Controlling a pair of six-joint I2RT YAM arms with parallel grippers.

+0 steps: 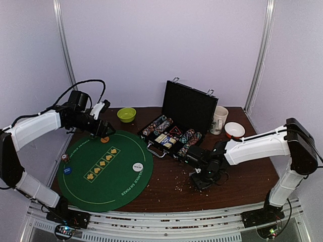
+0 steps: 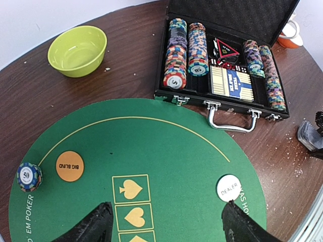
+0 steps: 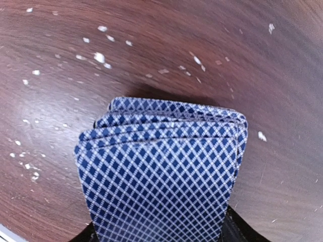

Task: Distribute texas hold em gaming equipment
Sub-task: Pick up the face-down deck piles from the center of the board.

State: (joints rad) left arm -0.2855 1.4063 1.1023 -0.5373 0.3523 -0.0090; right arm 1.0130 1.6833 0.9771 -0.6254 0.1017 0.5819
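Open black case [image 2: 192, 98] on the bench [image 2: 126, 85]: rows of poker chips [image 2: 176, 60] lying on edge, with a boxed deck [image 2: 229, 83] between them. The right tool [image 1: 202, 177] grips a staggered stack of playing cards [image 3: 161, 171] just above the bench, backs up, long axis running out from the fingers. The left tool [image 2: 166, 206] hangs spread over the green felt mat [image 2: 166, 136], near the dealer disc [image 2: 228, 188].
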